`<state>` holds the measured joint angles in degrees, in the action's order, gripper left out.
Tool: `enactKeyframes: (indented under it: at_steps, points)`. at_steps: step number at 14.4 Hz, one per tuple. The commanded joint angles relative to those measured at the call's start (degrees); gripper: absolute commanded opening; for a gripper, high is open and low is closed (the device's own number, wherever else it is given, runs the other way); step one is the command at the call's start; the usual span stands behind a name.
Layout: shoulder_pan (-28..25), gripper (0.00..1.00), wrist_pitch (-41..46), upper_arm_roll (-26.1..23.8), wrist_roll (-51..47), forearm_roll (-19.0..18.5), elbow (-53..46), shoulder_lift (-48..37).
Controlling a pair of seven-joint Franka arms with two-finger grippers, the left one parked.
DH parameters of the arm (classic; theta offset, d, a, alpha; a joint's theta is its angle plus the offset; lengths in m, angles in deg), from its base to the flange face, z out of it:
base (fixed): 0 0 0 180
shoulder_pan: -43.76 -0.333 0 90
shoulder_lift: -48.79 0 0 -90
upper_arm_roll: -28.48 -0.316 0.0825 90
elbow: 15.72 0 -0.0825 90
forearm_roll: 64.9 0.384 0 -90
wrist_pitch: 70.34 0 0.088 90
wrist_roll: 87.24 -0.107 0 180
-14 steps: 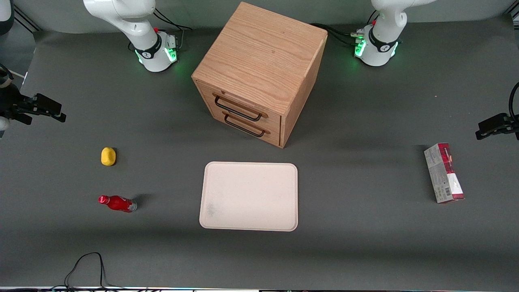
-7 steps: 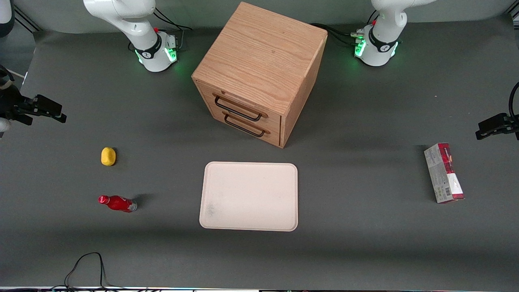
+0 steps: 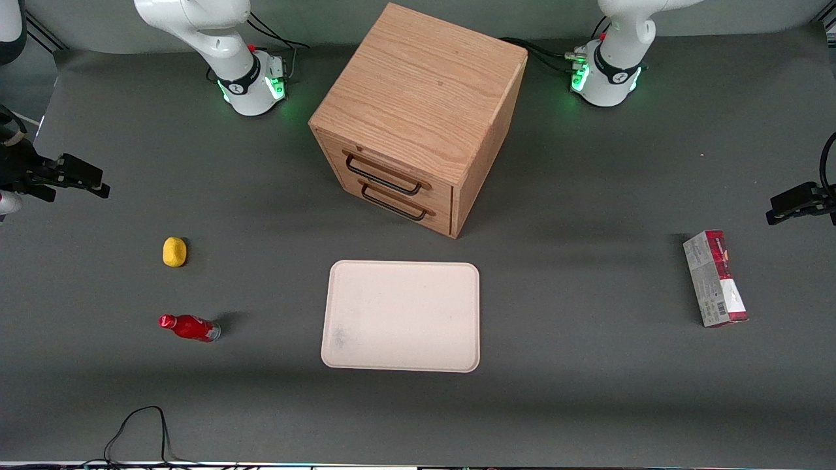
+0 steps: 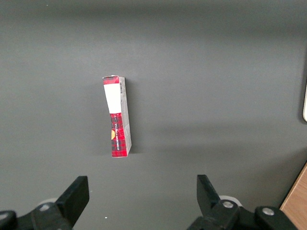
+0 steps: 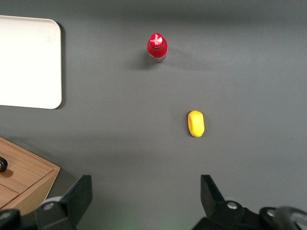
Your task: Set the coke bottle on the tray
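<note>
The coke bottle (image 3: 189, 328) (image 5: 157, 48), small and red with a red cap, lies on its side on the dark table toward the working arm's end, well apart from the tray. The tray (image 3: 400, 316) (image 5: 29, 62) is cream-white with nothing on it, and sits in front of the cabinet's drawers. My gripper (image 3: 98, 188) (image 5: 146, 191) hangs above the table edge at the working arm's end, farther from the front camera than the bottle and the yellow lump. It is open with nothing between its fingers.
A yellow lemon-like lump (image 3: 174, 252) (image 5: 195, 123) lies between the gripper and the bottle. The wooden two-drawer cabinet (image 3: 418, 117) (image 5: 19, 177) stands mid-table. A red-and-grey carton (image 3: 714, 278) (image 4: 117, 117) lies toward the parked arm's end. A black cable (image 3: 140, 427) loops near the front edge.
My gripper has barely moved. The bottle, tray and other objects have not moved.
</note>
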<state>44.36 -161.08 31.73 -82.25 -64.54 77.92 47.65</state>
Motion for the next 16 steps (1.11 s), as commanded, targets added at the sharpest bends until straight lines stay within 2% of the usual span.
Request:
enactKeyframes:
  at_steps: [1, 4, 9, 12, 16]
  points:
    - [0.19, 1.00, 0.83, -0.36, -0.68, -0.79, -2.66, 1.83]
    - [0.37, 1.00, 3.71, -0.36, 0.54, -0.70, -11.78, 7.71]
    - [0.81, 1.00, 9.70, -0.18, 3.88, -0.53, -32.09, 23.61]
    - [0.90, 1.00, 7.69, 0.00, 4.77, -0.44, -33.00, 27.06]
    - [0.90, 1.00, 6.63, -0.09, 5.73, -0.62, -32.12, 27.59]
